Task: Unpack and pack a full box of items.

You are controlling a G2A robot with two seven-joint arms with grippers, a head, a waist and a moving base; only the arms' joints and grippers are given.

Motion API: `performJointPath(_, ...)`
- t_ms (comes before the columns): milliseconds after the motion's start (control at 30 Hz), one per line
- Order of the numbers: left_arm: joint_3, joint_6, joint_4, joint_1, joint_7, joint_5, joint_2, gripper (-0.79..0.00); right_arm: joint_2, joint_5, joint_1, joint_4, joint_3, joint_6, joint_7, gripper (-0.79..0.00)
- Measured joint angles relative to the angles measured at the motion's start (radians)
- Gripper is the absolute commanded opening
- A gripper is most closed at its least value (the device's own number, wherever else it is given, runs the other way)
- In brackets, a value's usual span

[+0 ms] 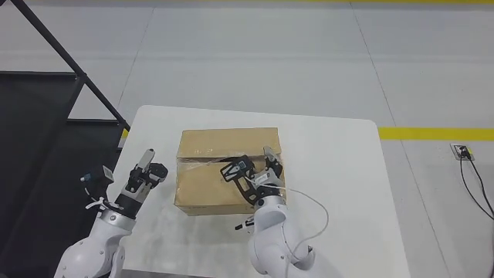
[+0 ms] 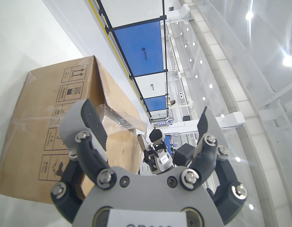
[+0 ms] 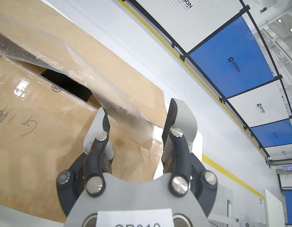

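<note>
Cardboard box [image 1: 228, 171], resting near the middle of the white table [image 1: 340, 216], its top flaps meeting along a seam [image 3: 65, 83] that gaped dark under slit clear tape [image 3: 117, 109]. I had the right gripper [image 3: 137, 119] over the right end of the box's top seam, jaws parted and grasping nothing, with a loose tongue of that tape lying between them; whether a pad touched it I could not tell. The left gripper [image 2: 147, 119] hung just beside the box's left end wall, jaws likewise spread and empty, apart from the cardboard.

Hazards as I judged them:
(a) A close at this spot might have pinched film alone, which would stretch or tear off and leave the flap down.
(b) With nothing bracing the box, a pull on flap or tape could have dragged or tipped the whole box rather than opening it.
(c) The tape's sticky face might have clung to a pad and fouled later grasps.

Contents were hidden from me.
</note>
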State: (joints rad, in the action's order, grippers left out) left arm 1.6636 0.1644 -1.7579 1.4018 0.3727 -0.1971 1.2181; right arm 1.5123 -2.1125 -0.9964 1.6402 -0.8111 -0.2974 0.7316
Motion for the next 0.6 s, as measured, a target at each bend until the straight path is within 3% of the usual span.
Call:
performJointPath(333,0.004,0.006,0.008,-0.002,-0.001,-0.008,-0.002,0.0,0.013,0.009,-0.021,0.015,-0.042,0.045,-0.035,-0.372)
performJointPath(600,0.007,0.007,0.012,0.0,-0.002,-0.013,-0.003,0.0,0.022,0.058,-0.019,0.023,-0.079,0.118,-0.075,-0.496)
